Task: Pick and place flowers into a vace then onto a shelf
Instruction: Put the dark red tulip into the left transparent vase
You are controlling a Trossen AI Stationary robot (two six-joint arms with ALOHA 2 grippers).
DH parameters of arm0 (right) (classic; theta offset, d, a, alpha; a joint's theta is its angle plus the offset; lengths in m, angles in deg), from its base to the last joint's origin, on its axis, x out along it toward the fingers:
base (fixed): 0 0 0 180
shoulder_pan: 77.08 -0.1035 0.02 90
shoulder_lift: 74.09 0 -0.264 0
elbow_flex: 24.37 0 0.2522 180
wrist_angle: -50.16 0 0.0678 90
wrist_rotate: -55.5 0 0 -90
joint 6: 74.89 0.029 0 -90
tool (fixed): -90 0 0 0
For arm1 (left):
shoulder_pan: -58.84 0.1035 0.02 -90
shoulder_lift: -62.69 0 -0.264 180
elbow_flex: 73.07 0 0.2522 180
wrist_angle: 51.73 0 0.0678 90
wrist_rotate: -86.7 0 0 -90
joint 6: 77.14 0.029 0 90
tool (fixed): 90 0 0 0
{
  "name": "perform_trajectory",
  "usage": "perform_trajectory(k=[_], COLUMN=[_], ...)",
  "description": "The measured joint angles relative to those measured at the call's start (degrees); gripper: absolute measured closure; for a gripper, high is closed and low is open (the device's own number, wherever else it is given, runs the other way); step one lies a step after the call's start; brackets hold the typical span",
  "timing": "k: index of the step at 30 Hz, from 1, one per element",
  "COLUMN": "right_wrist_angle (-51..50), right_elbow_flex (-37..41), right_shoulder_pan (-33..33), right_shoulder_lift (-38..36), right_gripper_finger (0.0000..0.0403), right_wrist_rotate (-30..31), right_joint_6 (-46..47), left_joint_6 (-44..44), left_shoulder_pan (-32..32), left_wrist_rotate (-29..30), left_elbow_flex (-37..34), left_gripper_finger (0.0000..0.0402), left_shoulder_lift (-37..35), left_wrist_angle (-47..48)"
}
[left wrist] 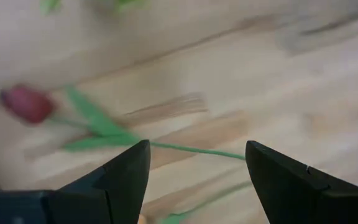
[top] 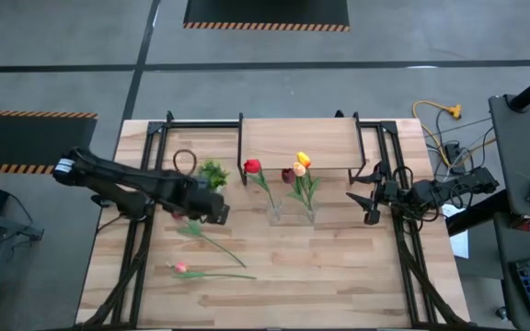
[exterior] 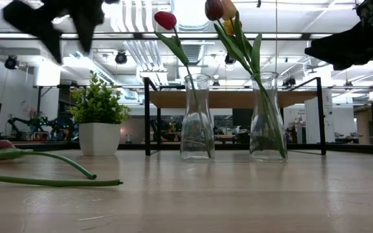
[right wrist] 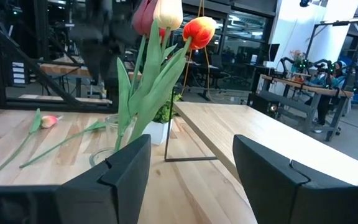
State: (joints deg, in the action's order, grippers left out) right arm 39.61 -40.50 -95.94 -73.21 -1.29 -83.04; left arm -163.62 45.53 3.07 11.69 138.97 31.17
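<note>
Low view: light-wood table (exterior: 238, 194) beneath an industrial ceiling with pipes (exterior: 135, 39)

Two dark arms, near-black throughout, built of chunky rounded segments joined at bulky joints. Left arm (top: 127, 188) carries a pale, whitish band near its outer end, the only light marking on it; the casing otherwise matte and unbroken. Right arm (top: 440, 191) same dark finish, thinner-looking, with angular brackets toward the wrist. Left gripper (left wrist: 194, 171): two black fingers (left wrist: 126, 177), broad flat slabs tapering to blunt squared tips, smooth faces, faint sheen on the edges. Right gripper (right wrist: 191, 171): same pattern, wedge-shaped black fingers (right wrist: 272, 174) with a stepped notch on the outer shoulder. Screws cannot be made out, but cables can on the right arm.
</note>
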Motion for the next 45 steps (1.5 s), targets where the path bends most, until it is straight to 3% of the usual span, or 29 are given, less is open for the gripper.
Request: perform_trajectory(k=[7,14,25,40,45], right_wrist_angle=[-0.01,-0.01,-0.01,-0.01,-0.01], right_elbow_flex=[0.0,0.0,0.0,0.0,0.0], right_shoulder_pan=[0.0,0.02,0.02,0.02,0.01], right_shoulder_lift=[0.02,0.02,0.02,0.02,0.02], right_gripper_finger=[0.0184,0.0184,0.0184,0.0184,0.0184], right_wrist_rotate=[-0.02,-0.03,-0.02,-0.02,-0.02], right_joint_6=[0.0,-0.83,-0.87,-1.06,-1.06], left_joint_6=[-17.33,-22.7,-24.81,-37.93,-35.47], left_shoulder_pan=[-3.08,-5.07,-6.13,-11.14,-11.11], left_wrist_rotate=[-0.01,2.21,3.42,1.52,9.17], left_elbow_flex=[-13.31,-21.48,-23.52,-31.01,-33.85], left_gripper_finger=[0.0155,0.0155,0.0155,0.0155,0.0155], left_shoulder_lift=[0.7,0.7,0.7,0.67,0.67], left_wrist_angle=[-2.91,-15.05,-15.2,-15.14,-16.1])
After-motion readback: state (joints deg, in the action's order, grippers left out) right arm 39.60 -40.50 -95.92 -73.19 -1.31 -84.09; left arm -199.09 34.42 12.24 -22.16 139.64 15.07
